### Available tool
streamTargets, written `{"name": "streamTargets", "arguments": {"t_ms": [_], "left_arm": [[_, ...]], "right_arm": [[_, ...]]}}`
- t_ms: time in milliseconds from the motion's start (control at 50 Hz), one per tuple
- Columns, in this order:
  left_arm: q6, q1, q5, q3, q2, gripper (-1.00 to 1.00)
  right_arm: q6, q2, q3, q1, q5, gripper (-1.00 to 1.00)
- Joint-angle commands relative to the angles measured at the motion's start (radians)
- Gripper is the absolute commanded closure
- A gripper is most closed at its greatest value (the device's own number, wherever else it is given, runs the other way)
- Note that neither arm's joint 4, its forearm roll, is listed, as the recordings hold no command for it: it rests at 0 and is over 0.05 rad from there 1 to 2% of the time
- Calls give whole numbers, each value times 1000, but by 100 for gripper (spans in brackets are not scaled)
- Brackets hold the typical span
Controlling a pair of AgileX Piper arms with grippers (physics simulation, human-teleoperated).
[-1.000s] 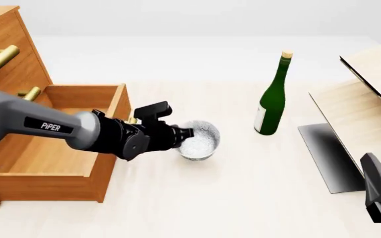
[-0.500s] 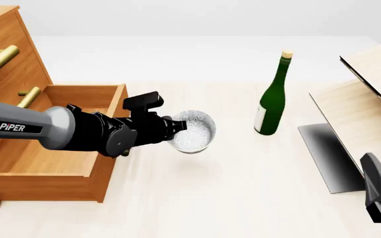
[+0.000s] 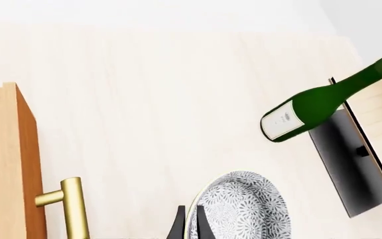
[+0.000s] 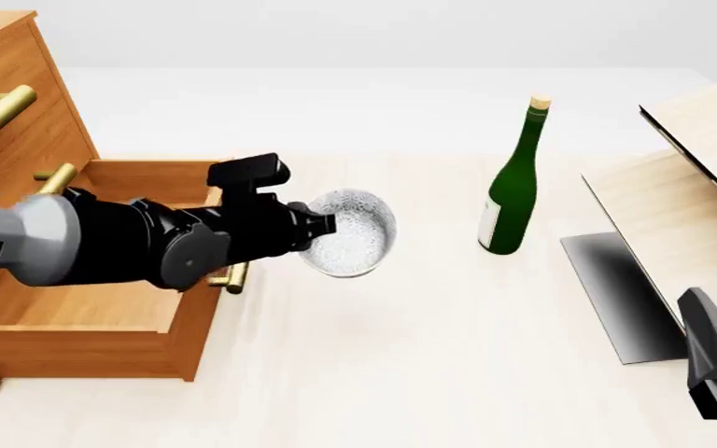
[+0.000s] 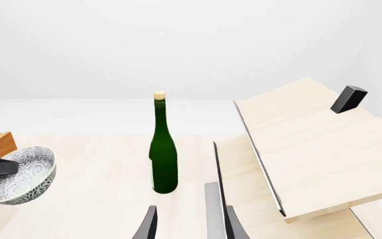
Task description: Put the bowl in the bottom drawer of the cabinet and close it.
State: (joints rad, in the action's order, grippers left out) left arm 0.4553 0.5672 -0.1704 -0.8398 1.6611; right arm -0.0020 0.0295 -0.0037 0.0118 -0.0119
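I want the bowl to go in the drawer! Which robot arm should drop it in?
The left. Its end effector already grips the bowl by the rim, lifted right beside the open bottom drawer. The right end effector sits far off, empty, near the pale wood structure.

One bowl [image 4: 350, 245]. One green bottle [image 4: 512, 184]. One cabinet [image 4: 16, 112]; three brass handles in sight, third mostly hidden behind arm, so drawer count probably three. One pale wood structure [image 4: 695, 191]. Two grippers: left gripper [image 4: 313, 229], right gripper [image 5: 185, 225].
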Motion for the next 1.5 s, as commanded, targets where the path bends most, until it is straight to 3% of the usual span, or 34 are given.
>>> {"name": "streamTargets", "arguments": {"t_ms": [20, 740, 1500], "left_arm": [[-39, -7, 20, 19, -83, 100], [-114, -52, 113, 84, -315, 100], [-171, -183, 255, 160, -597, 100]], "right_arm": [[0, 0, 0, 0, 0, -100], [0, 0, 0, 0, 0, -100], [0, 0, 0, 0, 0, -100]]}}
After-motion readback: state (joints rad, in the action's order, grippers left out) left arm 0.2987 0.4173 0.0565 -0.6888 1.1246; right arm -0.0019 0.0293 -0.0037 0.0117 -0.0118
